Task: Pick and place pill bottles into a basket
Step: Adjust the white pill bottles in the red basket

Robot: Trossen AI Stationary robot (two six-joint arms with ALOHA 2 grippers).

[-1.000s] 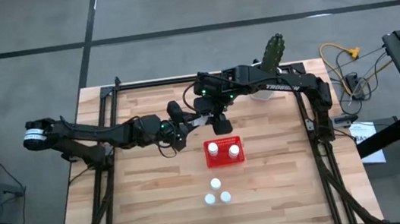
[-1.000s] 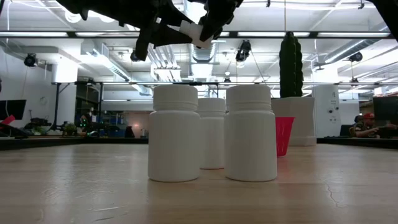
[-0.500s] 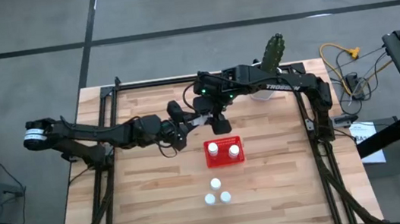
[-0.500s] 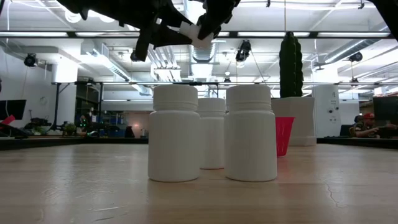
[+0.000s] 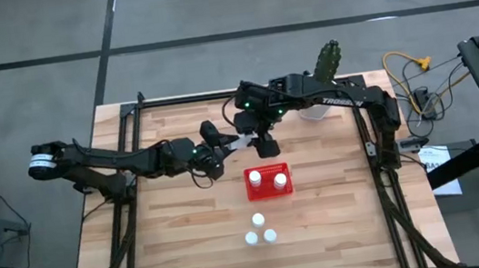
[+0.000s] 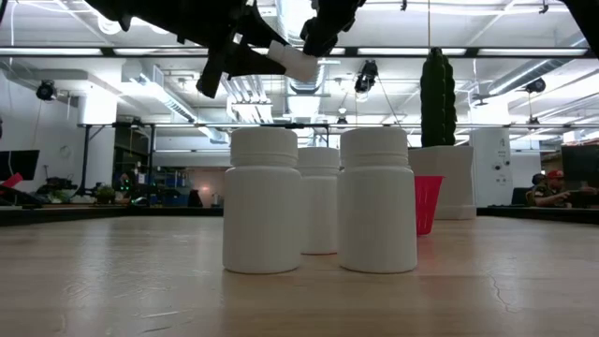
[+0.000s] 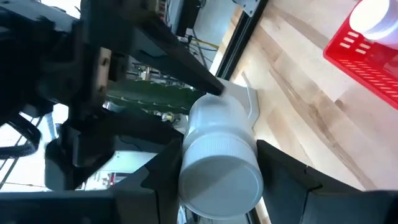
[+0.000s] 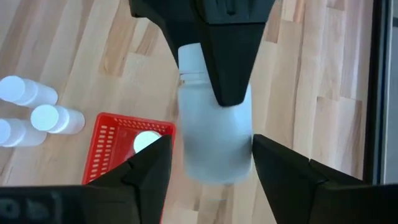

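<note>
Left gripper [image 5: 227, 145] is hanging above the wooden worktop [image 5: 180, 242], just behind the red basket [image 5: 268, 182], jaws clamping a white pill bottle [image 5: 242, 140] by its cap end. In the left wrist view that held bottle [image 7: 221, 155] is sitting between the two dark fingers [image 7: 155, 180], cap toward the camera.

Right gripper [image 5: 263, 142] is meeting it from the opposite side at the same spot, also clear of the worktop. In the right wrist view its jaws are standing apart on either side of the bottle [image 8: 214, 134] with gaps showing, so open and not touching the bottle as far as I can tell. The left arm's fingers [image 8: 227, 56] are crossing over the bottle in that view.

From the low view, the held bottle [image 6: 295, 61] is tilting in the air, well above the standing ones.

Basket is sitting mid-worktop with two bottles [image 5: 255, 180] [image 5: 280, 181] inside, caps up.

Three more bottles are standing upright in a tight cluster on the worktop in front of the basket: one [image 5: 257, 220] nearer the basket, two [image 5: 251, 238] [image 5: 270, 235] side by side in front of it. They are well apart from both grippers.

Cactus in a white pot [image 5: 315, 111] is standing at the worktop's far edge, beside the right arm.
</note>
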